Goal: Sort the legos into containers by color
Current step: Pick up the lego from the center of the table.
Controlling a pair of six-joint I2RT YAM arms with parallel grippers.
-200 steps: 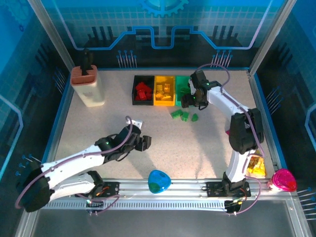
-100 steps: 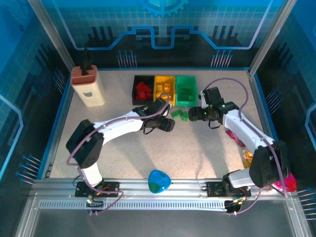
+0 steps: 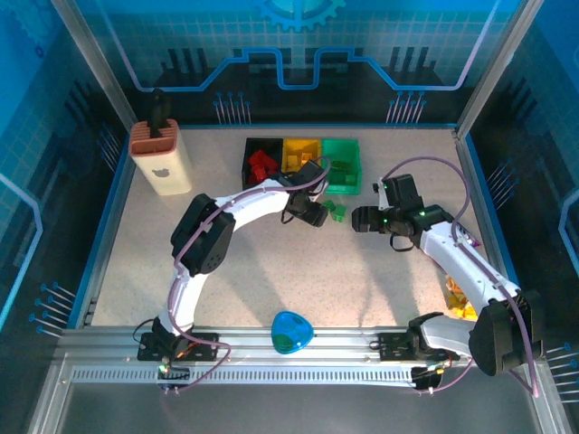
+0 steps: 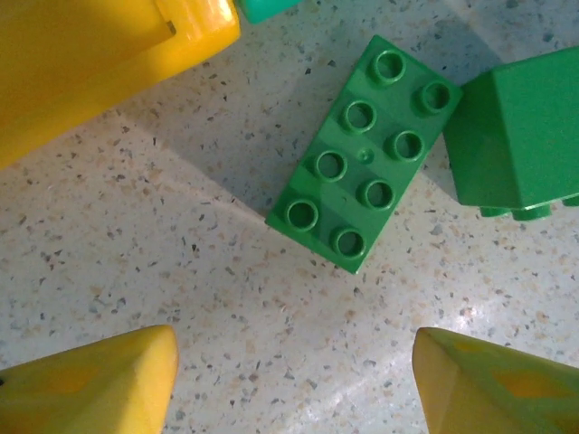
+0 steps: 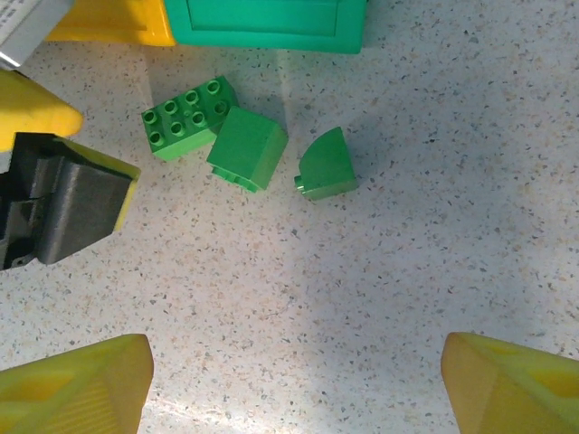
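Three green legos lie on the table just in front of the bins: a flat 2x4 brick [image 4: 362, 194] [image 5: 188, 117], a cube-like block [image 4: 520, 145] [image 5: 246, 149] and a curved piece [image 5: 326, 165], seen in the top view as one green cluster [image 3: 334, 210]. The black bin [image 3: 249, 172] holds red bricks, the yellow bin [image 3: 301, 185] yellow ones, the green bin [image 3: 344, 188] green ones. My left gripper [image 3: 314, 214] [image 4: 294, 389] hangs open just left of the 2x4 brick, holding nothing. My right gripper [image 3: 359, 218] [image 5: 294, 389] is open and empty, to the right of the cluster.
A cream block with a brown top [image 3: 161, 158] stands at the back left. A blue-green disc [image 3: 291, 332] lies at the near edge. Snack packets [image 3: 460, 298] sit at the right beside the right arm. The left arm arches across the middle of the table.
The left arm swung from the near left up to the green bricks by the bins. The right gripper pulled back from the green bin toward the near right.
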